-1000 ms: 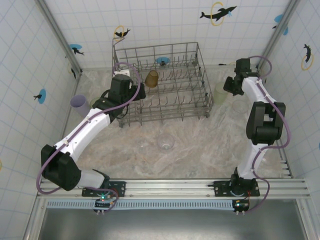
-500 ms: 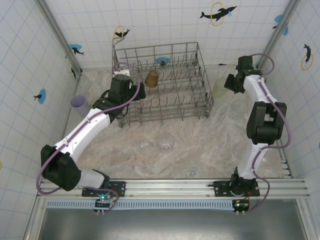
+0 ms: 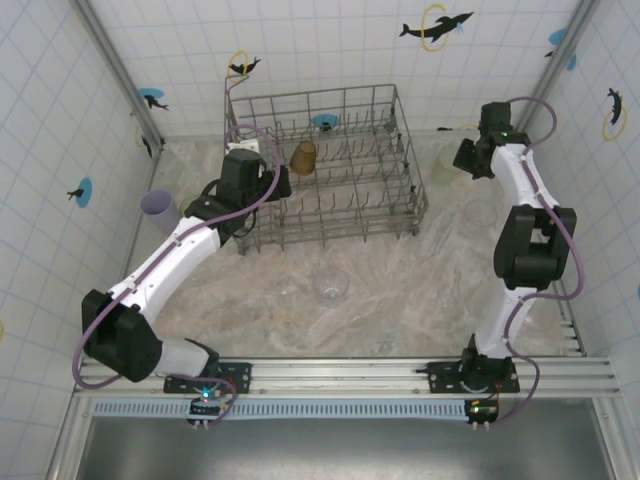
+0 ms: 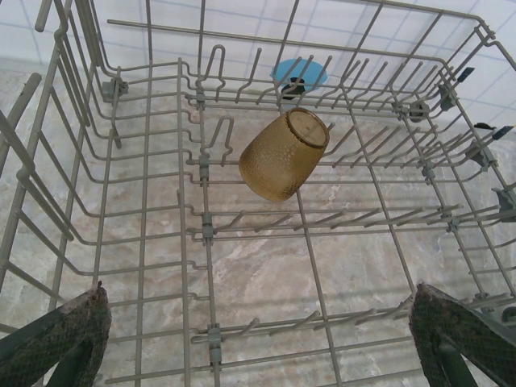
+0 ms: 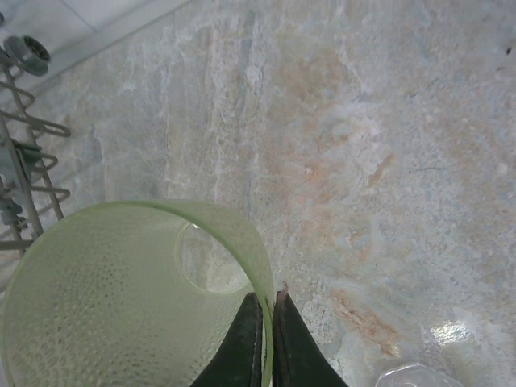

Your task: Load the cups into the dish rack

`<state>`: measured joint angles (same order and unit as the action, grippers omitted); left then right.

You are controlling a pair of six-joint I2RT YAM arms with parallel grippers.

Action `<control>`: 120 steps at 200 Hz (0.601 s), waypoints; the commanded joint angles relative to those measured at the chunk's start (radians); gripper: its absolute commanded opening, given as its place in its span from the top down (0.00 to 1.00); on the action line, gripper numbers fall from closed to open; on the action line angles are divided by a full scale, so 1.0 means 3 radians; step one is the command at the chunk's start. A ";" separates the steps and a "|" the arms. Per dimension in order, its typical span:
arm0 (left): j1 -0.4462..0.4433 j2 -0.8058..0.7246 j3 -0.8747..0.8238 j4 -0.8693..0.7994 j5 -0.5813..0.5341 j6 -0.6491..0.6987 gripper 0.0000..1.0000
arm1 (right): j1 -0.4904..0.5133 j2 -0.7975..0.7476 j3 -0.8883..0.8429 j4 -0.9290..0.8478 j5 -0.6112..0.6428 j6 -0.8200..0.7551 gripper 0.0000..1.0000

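Right gripper clamps the thin rim of the pale green translucent plastic cup, just right of the grey wire dish rack — one-wall hold, so cup may swivel, slip or clip rack's top wire. Left gripper spread wide, empty, over rack

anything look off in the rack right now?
The amber cup in the dish rack sits tilted, leaning across the tines rather than seated squarely on them. Nothing looks spilled or broken.
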<state>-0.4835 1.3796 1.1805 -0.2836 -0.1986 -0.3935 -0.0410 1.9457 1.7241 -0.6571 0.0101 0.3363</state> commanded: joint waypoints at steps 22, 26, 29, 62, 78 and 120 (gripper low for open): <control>-0.0004 -0.0089 -0.0053 -0.0063 -0.0027 -0.0008 0.03 | -0.0006 -0.0308 0.0272 -0.0053 0.0092 0.0082 1.00; -0.0004 -0.0086 -0.0054 -0.0067 -0.0023 -0.0006 0.03 | -0.0006 -0.0321 0.0271 -0.0036 0.0079 0.0104 1.00; -0.0004 -0.0084 -0.0051 -0.0064 -0.0021 -0.0007 0.03 | -0.0006 -0.0331 0.0271 -0.0023 0.0068 0.0117 1.00; -0.0004 -0.0053 -0.0049 -0.0080 0.0032 -0.0008 0.03 | -0.0006 -0.0382 0.0325 0.0021 0.0006 0.0262 1.00; -0.0001 -0.0051 -0.0049 -0.0085 0.0046 -0.0005 0.03 | -0.0006 -0.0399 0.0412 -0.0006 0.0023 0.0285 1.00; -0.0004 -0.0025 -0.0039 -0.0079 0.0084 -0.0017 0.03 | 0.0060 -0.0553 0.0401 0.0064 -0.0040 0.0360 1.00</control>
<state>-0.4835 1.3754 1.1770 -0.2840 -0.1936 -0.3935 -0.0380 1.8515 1.8057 -0.6621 0.0170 0.4126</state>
